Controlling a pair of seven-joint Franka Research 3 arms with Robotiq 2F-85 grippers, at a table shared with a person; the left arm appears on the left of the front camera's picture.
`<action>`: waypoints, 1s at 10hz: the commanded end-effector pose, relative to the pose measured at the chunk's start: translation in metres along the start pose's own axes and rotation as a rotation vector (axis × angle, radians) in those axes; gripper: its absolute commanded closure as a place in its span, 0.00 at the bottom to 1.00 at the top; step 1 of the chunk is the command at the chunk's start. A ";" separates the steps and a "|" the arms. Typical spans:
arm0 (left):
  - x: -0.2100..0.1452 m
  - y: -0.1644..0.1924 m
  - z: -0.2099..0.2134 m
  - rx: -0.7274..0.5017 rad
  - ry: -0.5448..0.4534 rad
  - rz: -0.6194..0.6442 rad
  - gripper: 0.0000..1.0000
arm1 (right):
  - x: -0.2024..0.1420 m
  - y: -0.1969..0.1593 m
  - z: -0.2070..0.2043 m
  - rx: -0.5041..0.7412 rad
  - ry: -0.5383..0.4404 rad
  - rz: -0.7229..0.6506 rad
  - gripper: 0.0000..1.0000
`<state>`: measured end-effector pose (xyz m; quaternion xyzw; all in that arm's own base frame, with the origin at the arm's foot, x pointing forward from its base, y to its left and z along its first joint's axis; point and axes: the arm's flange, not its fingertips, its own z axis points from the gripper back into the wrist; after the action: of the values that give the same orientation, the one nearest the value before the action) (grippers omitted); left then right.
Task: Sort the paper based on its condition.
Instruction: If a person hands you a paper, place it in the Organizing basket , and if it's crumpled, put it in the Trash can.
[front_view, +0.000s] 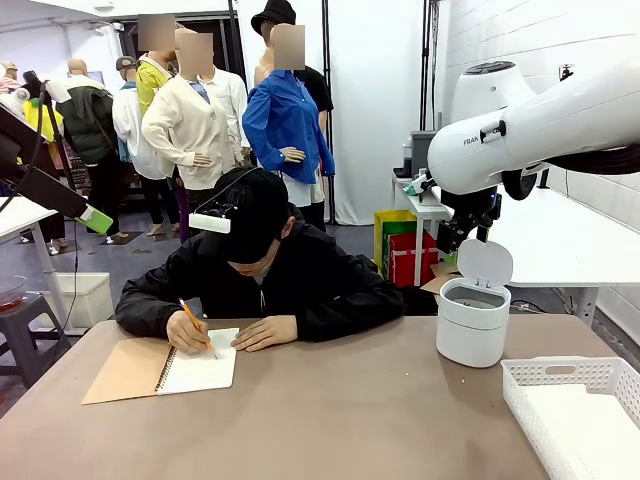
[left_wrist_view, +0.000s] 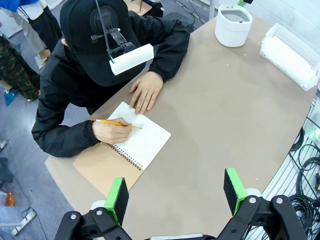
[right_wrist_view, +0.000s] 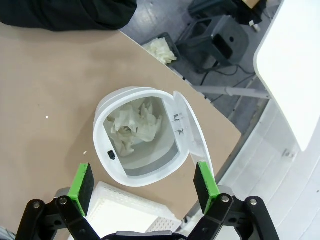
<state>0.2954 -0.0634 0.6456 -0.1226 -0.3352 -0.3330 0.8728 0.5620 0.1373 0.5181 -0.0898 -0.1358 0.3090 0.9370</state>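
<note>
Brown table (front_view: 330, 410), open white bin (front_view: 470, 338) holding crumpled paper (right_wrist_view: 132, 125), white basket (front_view: 565, 366) nearby

White crumpled paper (right_wrist_view: 132, 125) in white bin (right_wrist_view: 99, 135); tan notebook cover (front_view: 125, 370).

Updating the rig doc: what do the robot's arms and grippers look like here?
The right arm is white with rounded links and black lettering starting FRAN. The left gripper and the right gripper match: black jointed fingers with silver pivot bolts, each tipped with a bright green rectangular pad.
</note>
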 end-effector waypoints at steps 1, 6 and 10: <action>0.000 0.001 0.001 0.000 -0.004 0.005 0.00 | -0.005 0.026 0.009 0.051 -0.038 0.036 0.00; 0.000 0.001 0.001 0.000 -0.004 0.005 0.00 | -0.009 0.098 0.080 0.245 -0.198 0.059 0.00; 0.000 0.001 0.001 0.000 -0.004 0.005 0.00 | -0.009 0.123 0.126 0.327 -0.353 0.012 0.00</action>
<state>0.2955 -0.0634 0.6456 -0.1225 -0.3351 -0.3329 0.8729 0.4526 0.2458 0.6101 0.0986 -0.2223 0.3415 0.9079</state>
